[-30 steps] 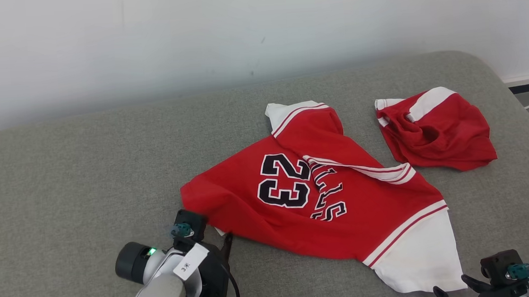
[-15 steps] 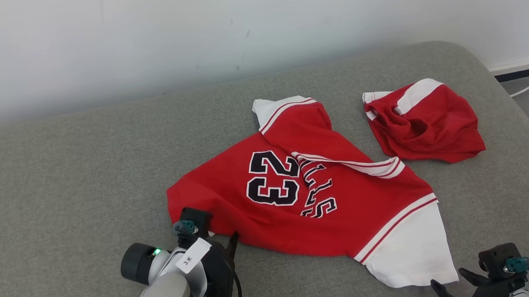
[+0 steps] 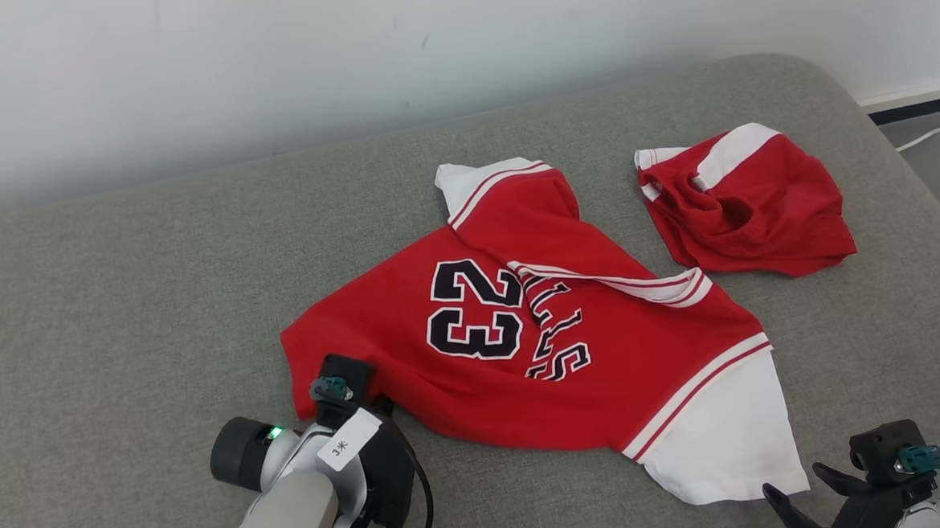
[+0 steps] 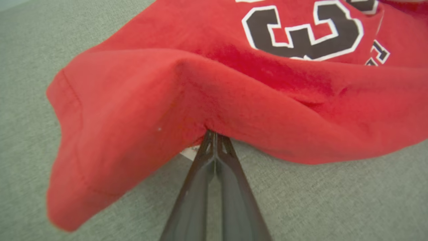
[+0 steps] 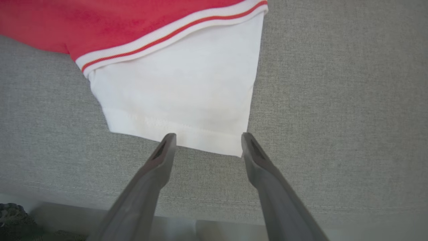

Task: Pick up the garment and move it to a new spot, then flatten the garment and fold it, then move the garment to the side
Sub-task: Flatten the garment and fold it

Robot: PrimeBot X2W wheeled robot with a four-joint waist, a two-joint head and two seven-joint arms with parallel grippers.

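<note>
- The soft red jersey with the black 23 and white sleeves is lying print-side up and kinda rumpled in the middle of the grey fabric cushion. One shoulder is flopped across the chest.
- The left gripper has its fingers pressed together, pinching the red bottom edge near a corner. You can see the cloth tenting up around the tips.
- The right gripper has its jaws spread wide with the tips right at the hem of the white sleeve, and it isn't biting anything.
- Handling-wise it looks light and totally floppy, with zero stiffness. My guess is that lifting it from one pinch makes it just bunch and dangle, so two holds well apart seem smarter.
- The knit looks grippy rather than slick, and there's nothing to break.
- I'd go for the hem corner plus the sleeve hem or the striped trim, since the thicker edges probably slip less.
- A crumpled red and white garment sits nearby, apart from the jersey, and I'd avoid snagging it.
</note>
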